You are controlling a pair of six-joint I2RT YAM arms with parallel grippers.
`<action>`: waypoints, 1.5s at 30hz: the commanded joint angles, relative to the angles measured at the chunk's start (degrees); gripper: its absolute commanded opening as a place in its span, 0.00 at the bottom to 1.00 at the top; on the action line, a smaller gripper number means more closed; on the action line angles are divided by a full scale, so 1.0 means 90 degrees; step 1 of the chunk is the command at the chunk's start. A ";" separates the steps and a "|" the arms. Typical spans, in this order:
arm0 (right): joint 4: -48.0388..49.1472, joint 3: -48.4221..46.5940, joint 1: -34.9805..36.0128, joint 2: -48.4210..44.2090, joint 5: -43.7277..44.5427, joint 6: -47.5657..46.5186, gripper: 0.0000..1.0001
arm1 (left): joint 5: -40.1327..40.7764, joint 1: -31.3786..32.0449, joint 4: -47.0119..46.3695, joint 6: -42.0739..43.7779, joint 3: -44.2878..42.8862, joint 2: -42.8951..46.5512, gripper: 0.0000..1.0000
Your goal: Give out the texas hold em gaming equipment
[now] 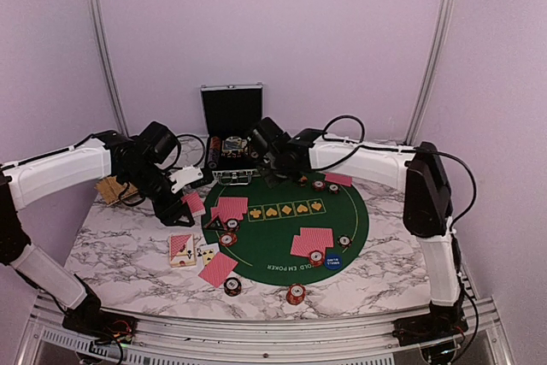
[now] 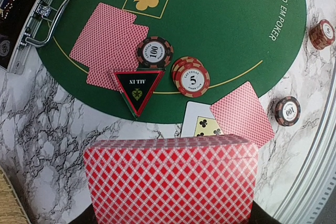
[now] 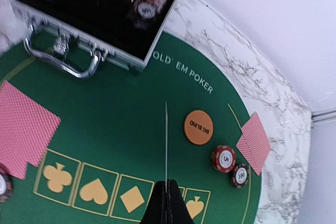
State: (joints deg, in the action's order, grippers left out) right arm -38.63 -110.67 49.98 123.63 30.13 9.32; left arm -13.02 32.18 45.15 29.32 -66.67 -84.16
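Observation:
My left gripper (image 1: 185,197) is shut on a thick deck of red-backed playing cards (image 2: 170,179), held over the marble beside the green mat's left edge. Below it lie a black triangular marker (image 2: 137,88), a black chip (image 2: 155,52) and a stack of red chips (image 2: 192,77). My right gripper (image 3: 167,195) is shut on a single card (image 3: 166,140), seen edge-on above the mat near the case. An orange disc (image 3: 199,127), two chips (image 3: 223,158) and a pair of face-down cards (image 3: 254,142) lie to its right. A blue disc (image 1: 332,262) sits at the mat's near edge.
The open silver-edged black case (image 1: 231,138) stands at the back of the green poker mat (image 1: 273,232), with chips inside. A woven tan tray (image 1: 111,190) sits at the far left. Face-down card pairs, a face-up club card (image 2: 202,126) and loose chips (image 1: 295,293) lie around the mat.

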 commanded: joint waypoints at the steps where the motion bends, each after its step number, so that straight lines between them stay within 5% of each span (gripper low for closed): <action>1: -0.0751 -0.0146 0.0370 0.0676 0.2408 -0.0995 0.00 | -0.0115 -0.0051 0.0110 -0.0055 0.0030 0.0252 0.00; 10: -0.0150 -0.0153 0.0789 0.1317 0.3514 -0.1885 0.00 | -0.0136 -0.0051 0.0140 -0.0065 0.0045 0.0269 0.00; 28: 0.0855 0.0958 0.0790 0.0933 0.1067 -0.1930 0.00 | -0.0126 -0.0053 0.0150 -0.0046 0.0035 0.0268 0.00; 33: 0.0730 0.1043 0.0716 0.0720 0.0199 -0.1638 0.18 | -0.0136 -0.0051 0.0150 -0.0044 0.0017 0.0252 0.00; 39: 0.0903 0.1459 0.0366 0.0067 -0.1355 -0.1092 0.59 | -0.0147 -0.0051 0.0150 -0.0040 0.0016 0.0252 0.00; 45: 0.1312 0.2109 -0.0445 -0.0772 -0.3082 -0.0063 0.74 | -0.0173 -0.0051 0.0163 -0.0038 -0.0013 0.0257 0.00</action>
State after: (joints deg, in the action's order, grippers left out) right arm -30.55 -94.24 51.40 121.23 14.35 1.34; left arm -13.10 32.16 45.30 29.10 -66.54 -83.22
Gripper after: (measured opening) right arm 0.729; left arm 0.659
